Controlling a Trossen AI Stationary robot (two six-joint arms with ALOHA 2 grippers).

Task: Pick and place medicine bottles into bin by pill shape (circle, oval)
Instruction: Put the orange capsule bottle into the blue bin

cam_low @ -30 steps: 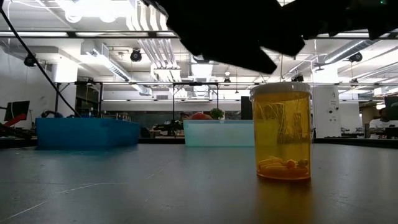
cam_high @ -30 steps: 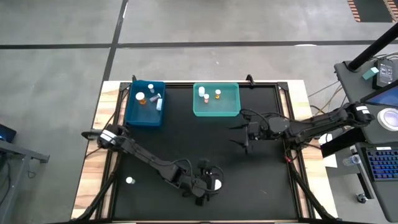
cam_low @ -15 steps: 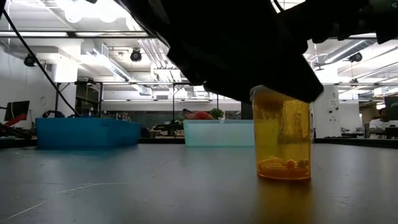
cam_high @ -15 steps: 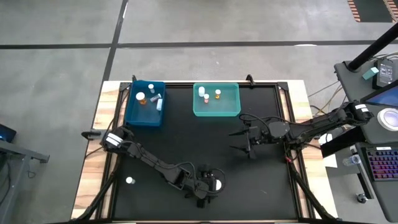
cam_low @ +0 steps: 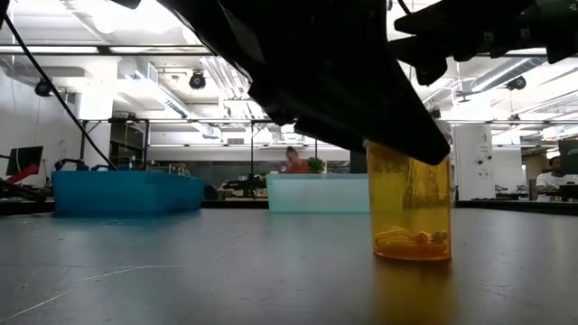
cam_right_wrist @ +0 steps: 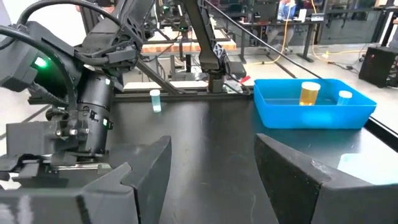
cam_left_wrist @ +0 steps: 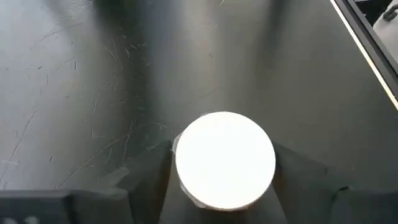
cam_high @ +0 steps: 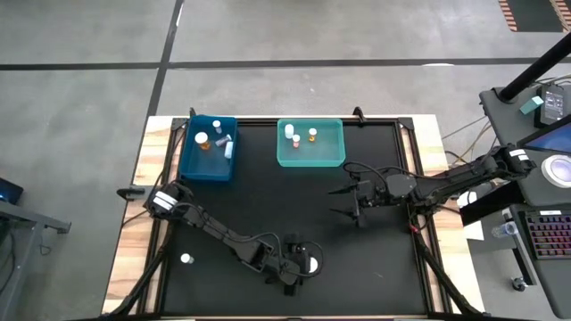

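An amber medicine bottle (cam_low: 411,217) with a white cap (cam_left_wrist: 225,158) stands upright on the black table near its front edge, pills lying in its bottom. My left gripper (cam_high: 302,264) is open and low over the bottle, one finger on each side of the cap (cam_high: 311,263); in the low view the gripper hides the cap. My right gripper (cam_high: 350,201) is open and empty above the table's middle right, and shows in its own wrist view (cam_right_wrist: 214,180). Another small bottle (cam_high: 186,259) stands alone at the near left. My left gripper comes from above, pointing down, with its fingers (cam_left_wrist: 152,180) close on either side of the bottle's cap (cam_left_wrist: 186,158). I cannot tell whether they touch it. The bottle stands upright on the table.
A blue bin (cam_high: 192,159) at the far left holds several bottles. A teal bin (cam_high: 310,161) beside it holds three. The blue bin (cam_right_wrist: 314,118) and the lone bottle (cam_right_wrist: 155,99) also show in the right wrist view. Bare black tabletop lies between the bins and the grippers.
My left gripper has come down over the amber bottle, so that in the low view it now covers the cap. The bottle has stayed where it was.
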